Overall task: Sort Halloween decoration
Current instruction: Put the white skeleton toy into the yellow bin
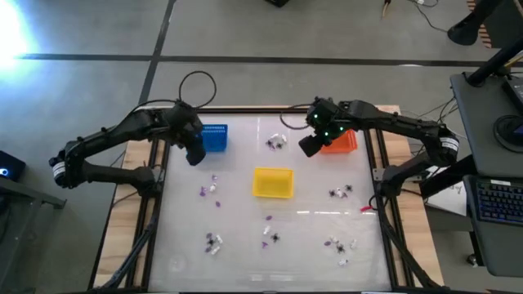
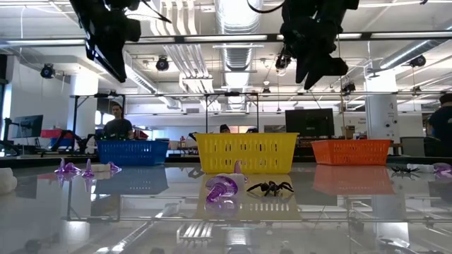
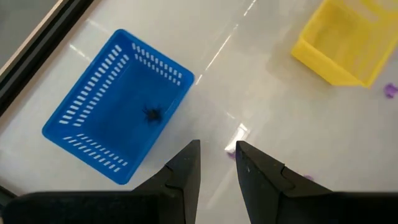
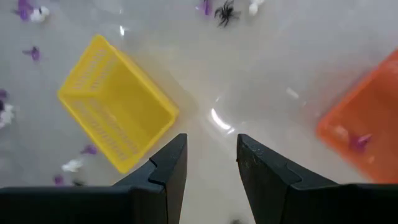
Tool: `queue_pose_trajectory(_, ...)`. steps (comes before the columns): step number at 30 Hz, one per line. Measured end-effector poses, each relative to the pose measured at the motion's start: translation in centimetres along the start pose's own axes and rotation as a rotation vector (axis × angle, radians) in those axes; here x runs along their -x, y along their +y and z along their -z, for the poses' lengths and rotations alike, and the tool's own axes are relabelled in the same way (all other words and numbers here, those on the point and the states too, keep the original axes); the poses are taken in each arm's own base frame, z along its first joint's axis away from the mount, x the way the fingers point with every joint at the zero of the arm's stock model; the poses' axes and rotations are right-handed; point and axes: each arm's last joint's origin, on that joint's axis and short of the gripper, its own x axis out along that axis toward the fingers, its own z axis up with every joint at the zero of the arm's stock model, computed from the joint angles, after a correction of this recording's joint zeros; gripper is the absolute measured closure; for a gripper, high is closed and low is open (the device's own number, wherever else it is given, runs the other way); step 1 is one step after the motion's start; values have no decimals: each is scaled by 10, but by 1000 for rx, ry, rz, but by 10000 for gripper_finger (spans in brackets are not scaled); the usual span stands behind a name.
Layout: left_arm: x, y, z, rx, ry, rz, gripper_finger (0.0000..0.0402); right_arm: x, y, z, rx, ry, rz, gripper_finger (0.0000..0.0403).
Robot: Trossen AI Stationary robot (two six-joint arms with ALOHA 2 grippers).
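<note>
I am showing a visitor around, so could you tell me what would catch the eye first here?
Three bright mesh baskets: blue basket at the far left, yellow basket mid-table, orange basket at the far right. Tiny purple, white and black trinkets lie scattered around them. The left pincer and right pincer hang open, empty, beside the blue and orange baskets.

bright, even overhead light fills the scene. the glossy surface [image 1: 310,237] throws white glare streaks in both wrist views and mirrors the yellow basket [image 2: 246,152] in the low view. a blown-out white patch flares at the high view's top-left corner. near trinkets in the low view look soft; wrist views are slightly blurred.
</note>
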Motion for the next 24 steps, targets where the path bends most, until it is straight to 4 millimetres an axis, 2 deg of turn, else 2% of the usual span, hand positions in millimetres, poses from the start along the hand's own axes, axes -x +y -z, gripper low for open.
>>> queue_pose_trajectory(3, 5, -5, 4, -27, -12, 16, 317, -3, 13, 9, -31, 21, -15, 271)
queue_pose_trajectory(12, 15, -10, 9, -117, -52, 37, 317, -15, 59, 43, 21, 89, -69, 271)
queue_pose_trajectory(18, 15, -10, 10, -180, -55, 36, 317, -38, 96, 60, 103, 94, -149, 271)
queue_pose_trajectory(24, 15, -10, 9, -219, -54, 34, 317, -62, 121, 70, 184, 89, -207, 271)
